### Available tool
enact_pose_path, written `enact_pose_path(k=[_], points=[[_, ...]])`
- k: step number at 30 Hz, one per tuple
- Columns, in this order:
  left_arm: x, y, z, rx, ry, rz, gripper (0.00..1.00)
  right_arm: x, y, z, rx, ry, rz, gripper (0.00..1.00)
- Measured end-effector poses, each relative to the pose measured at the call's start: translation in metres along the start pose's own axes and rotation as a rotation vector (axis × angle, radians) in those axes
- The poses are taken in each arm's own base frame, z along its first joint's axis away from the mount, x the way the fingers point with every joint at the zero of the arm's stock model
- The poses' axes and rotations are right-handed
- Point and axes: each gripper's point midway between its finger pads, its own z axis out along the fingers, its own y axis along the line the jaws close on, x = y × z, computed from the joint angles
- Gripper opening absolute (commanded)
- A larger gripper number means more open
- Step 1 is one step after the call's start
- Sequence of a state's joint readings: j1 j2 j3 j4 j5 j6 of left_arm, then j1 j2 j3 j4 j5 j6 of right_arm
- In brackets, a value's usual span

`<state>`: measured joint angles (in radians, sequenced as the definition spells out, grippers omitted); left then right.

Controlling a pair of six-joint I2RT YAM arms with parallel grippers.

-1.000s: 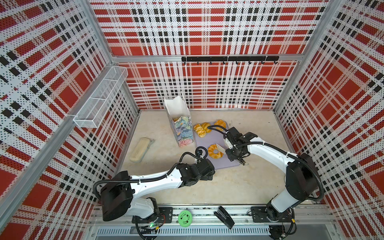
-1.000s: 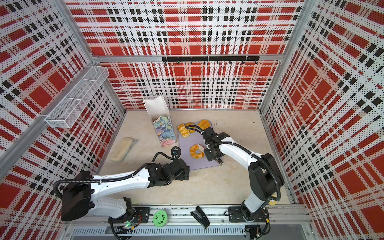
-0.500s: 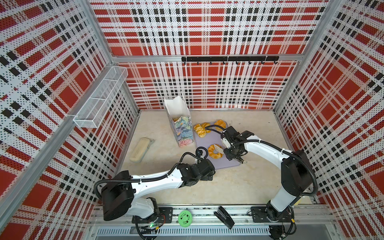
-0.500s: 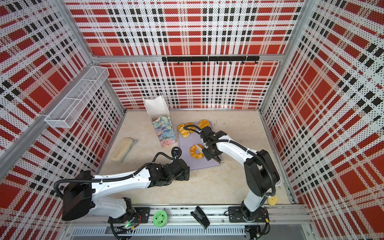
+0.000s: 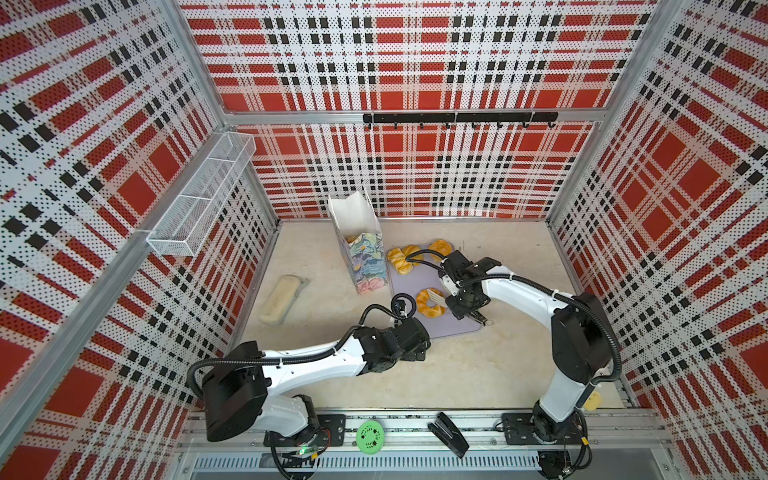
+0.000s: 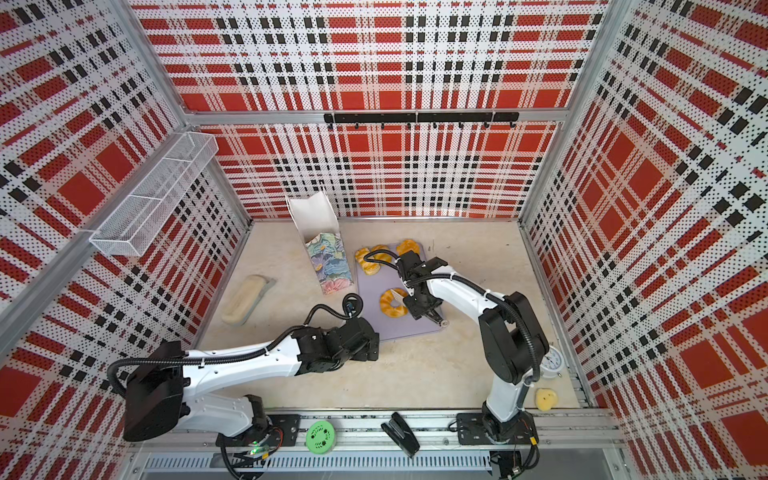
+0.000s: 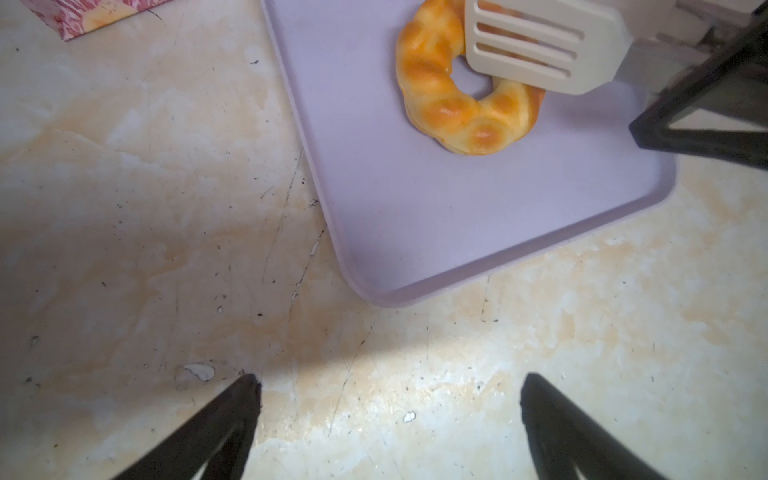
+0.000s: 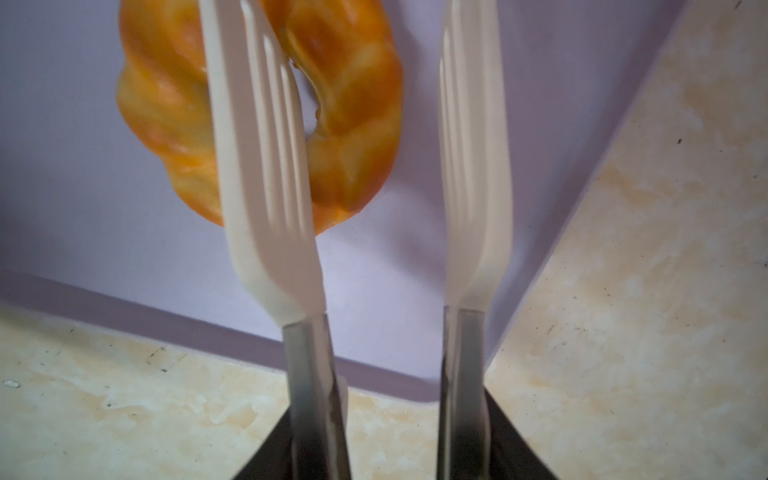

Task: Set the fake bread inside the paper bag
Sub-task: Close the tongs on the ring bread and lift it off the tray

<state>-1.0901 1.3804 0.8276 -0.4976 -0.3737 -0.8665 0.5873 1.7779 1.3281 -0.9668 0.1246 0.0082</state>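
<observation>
A glossy golden ring of fake bread (image 5: 428,305) (image 6: 392,303) lies on a lilac tray (image 5: 457,326). My right gripper (image 5: 456,305) (image 8: 390,415) holds white slotted tongs (image 8: 266,187). The tongs stand apart: one blade crosses the ring (image 8: 357,124), the other hangs beside it over bare tray. More fake bread (image 5: 401,259) sits at the tray's far end. The floral paper bag (image 5: 361,257) (image 6: 328,262) stands upright left of the tray, with a yellow piece showing inside. My left gripper (image 5: 419,350) (image 7: 388,386) is open and empty over the table by the tray's near corner.
A pale beige block (image 5: 279,299) lies at the left. A wire basket (image 5: 199,199) hangs on the left wall. A stapler (image 5: 449,434) and a green disc (image 5: 370,434) rest on the front rail. A small yellow lump (image 6: 545,398) and a clock (image 6: 550,365) sit by the right arm's base.
My right gripper has carried the tongs slightly left, keeping one blade over the ring. The left arm has stayed still.
</observation>
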Motion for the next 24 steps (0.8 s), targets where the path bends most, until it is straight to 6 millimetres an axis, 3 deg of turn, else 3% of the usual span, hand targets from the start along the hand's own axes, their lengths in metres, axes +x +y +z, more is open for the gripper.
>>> enact_pose_path(k=[7,19,24], points=[[-0.003,-0.001,-0.003,0.009,-0.009,-0.005,1.0,-0.003,0.002,0.003,-0.009,0.025,-0.014,0.49],[-0.005,0.001,-0.007,0.005,-0.022,-0.007,0.99,-0.001,0.004,0.006,-0.016,0.051,-0.032,0.29],[-0.011,0.003,-0.014,0.01,-0.046,-0.015,0.99,-0.001,0.004,0.006,-0.02,0.052,-0.033,0.26]])
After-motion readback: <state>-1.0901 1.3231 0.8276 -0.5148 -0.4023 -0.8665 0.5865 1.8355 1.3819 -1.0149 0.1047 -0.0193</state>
